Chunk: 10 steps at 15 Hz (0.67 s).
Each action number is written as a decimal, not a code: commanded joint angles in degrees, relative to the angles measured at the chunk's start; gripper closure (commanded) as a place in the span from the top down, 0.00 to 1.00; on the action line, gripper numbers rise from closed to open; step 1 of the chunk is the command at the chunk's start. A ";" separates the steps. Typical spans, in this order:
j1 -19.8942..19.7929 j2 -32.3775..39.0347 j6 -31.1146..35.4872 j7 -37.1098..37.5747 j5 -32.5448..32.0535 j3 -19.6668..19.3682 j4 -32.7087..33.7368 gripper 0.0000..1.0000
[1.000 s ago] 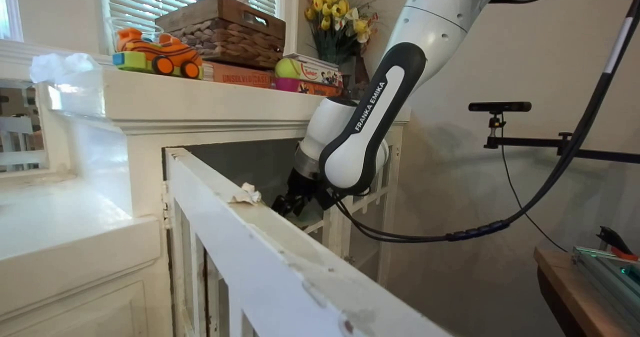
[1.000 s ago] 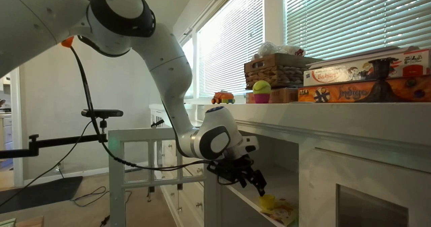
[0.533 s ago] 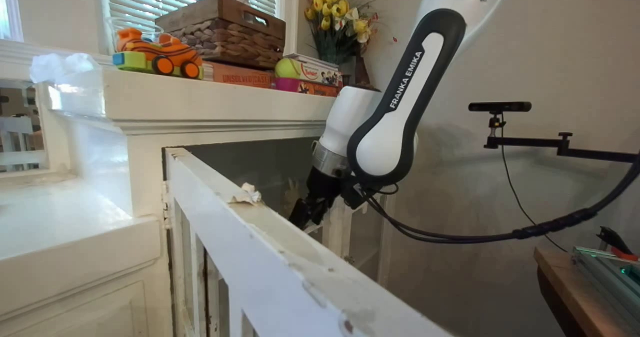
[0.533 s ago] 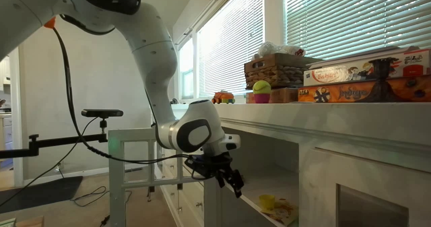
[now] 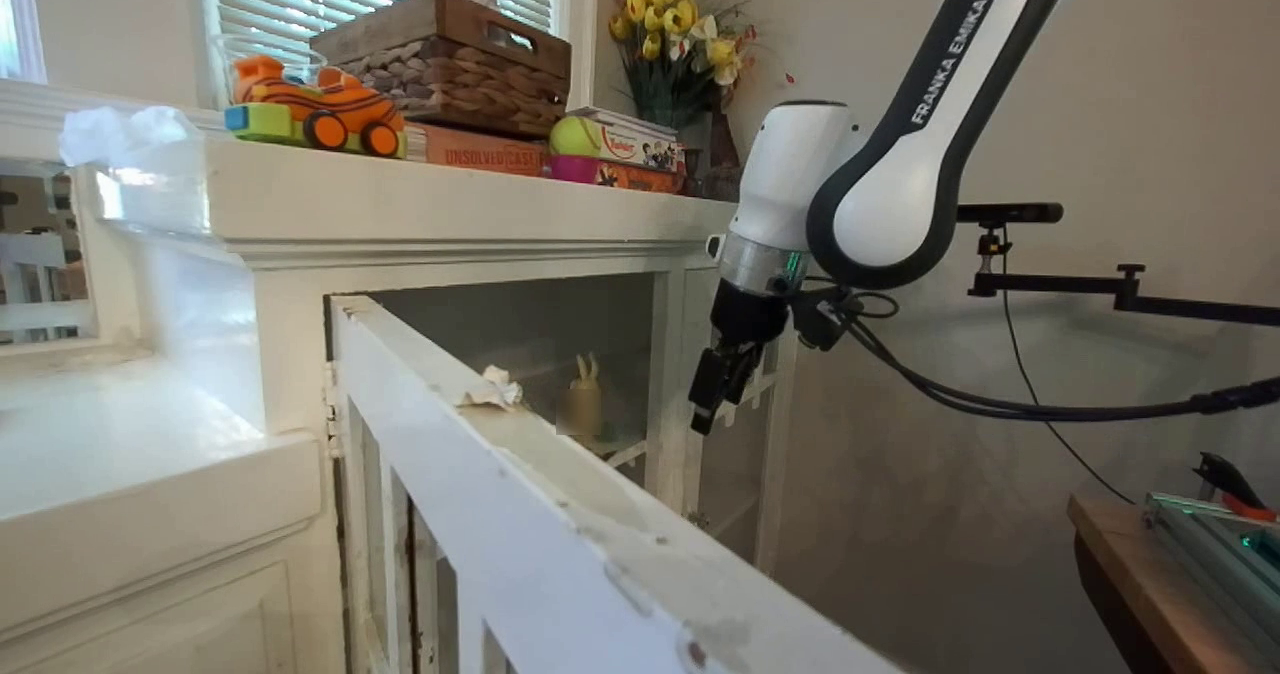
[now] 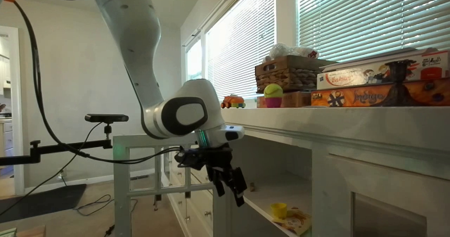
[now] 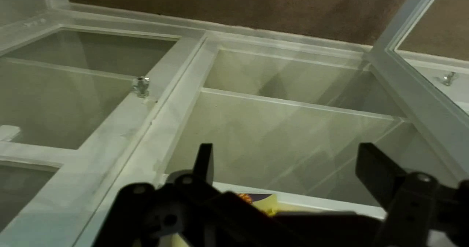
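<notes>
"Gripper (image 7: 285, 148) spread wide, nothing between the fingers (image 7: 372, 166). Where is it?"

"Just outside the cabinet (image 6: 379, 170), pointing down at a slant, near the front edge of the shelf (image 6: 281, 191). Probably wide because nothing sits there to close on."

"And the yellow cup (image 6: 279, 211)?"

"On that shelf, rim up, near the front edge, apart from the fingertips. Printed packet (image 6: 299, 222) lies flat by it; whether the cup overlaps a corner, cannot tell."

"Rabbit-eared figure (image 5: 583, 404) too?"

"Upright inside the cabinet, base hard to make out. Likely stood that way for steadiness. Same sense up on the ledge (image 6: 334, 121): Twister box (image 6: 351, 78) flat on the Indigo box (image 6: 351, 97)."

"Room to move?"

"Fair, out front. Glazed door (image 5: 600, 514) stands swung out, so the opening can be reached, but its top rail bounds one side; paper scrap (image 5: 495, 388) on that rail. Above, the ledge caps the opening and could catch the arm (image 6: 133, 47) going in high. Below, shelf lip is the edge to watch."
</notes>
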 commanded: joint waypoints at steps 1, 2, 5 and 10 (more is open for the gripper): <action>1.97 -13.80 -8.30 -3.37 -6.10 -4.47 -6.86 1.00; 0.89 -16.84 -9.65 -6.89 -4.22 -3.17 -8.10 1.00; -6.18 -26.25 -15.75 -17.52 3.68 5.16 -11.32 1.00; -9.89 -33.94 -24.57 -24.93 9.72 8.62 -11.92 1.00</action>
